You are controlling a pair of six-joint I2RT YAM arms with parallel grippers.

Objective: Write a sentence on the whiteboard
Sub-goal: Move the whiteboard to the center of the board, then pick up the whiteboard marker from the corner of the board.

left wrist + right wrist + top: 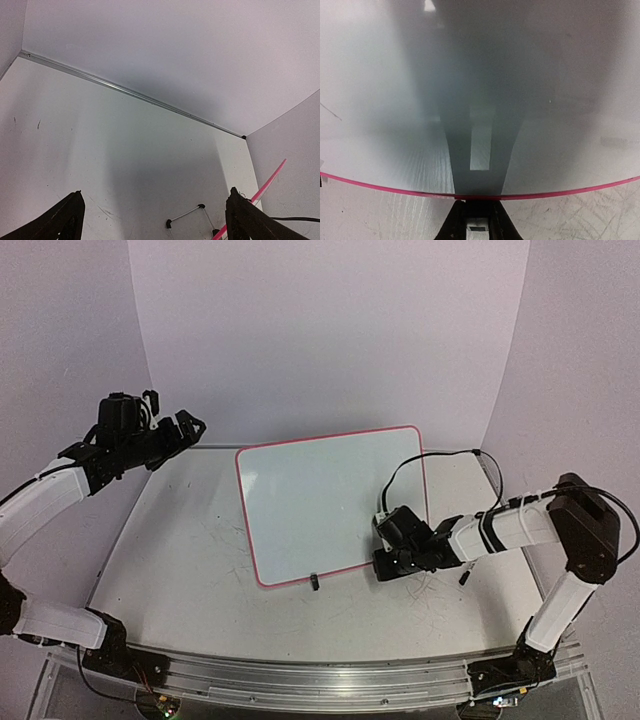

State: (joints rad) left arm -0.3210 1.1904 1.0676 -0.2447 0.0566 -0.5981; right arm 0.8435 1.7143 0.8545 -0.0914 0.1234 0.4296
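The whiteboard stands tilted on the table, white with a thin red-pink rim, and its face is blank. No sentence shows on it. My right gripper is low at the board's near right corner. In the right wrist view the board fills the frame, and the gripper is slightly open under the rim. A small black clip foot sits at the near left. My left gripper is raised at the far left, open and empty. The board's pink rim shows at its right.
The white table bears faint grey scribble scratches. A black cable loops from the right arm in front of the board. A small dark object lies by the right forearm. A wire stand shows behind the board. White walls close in on three sides.
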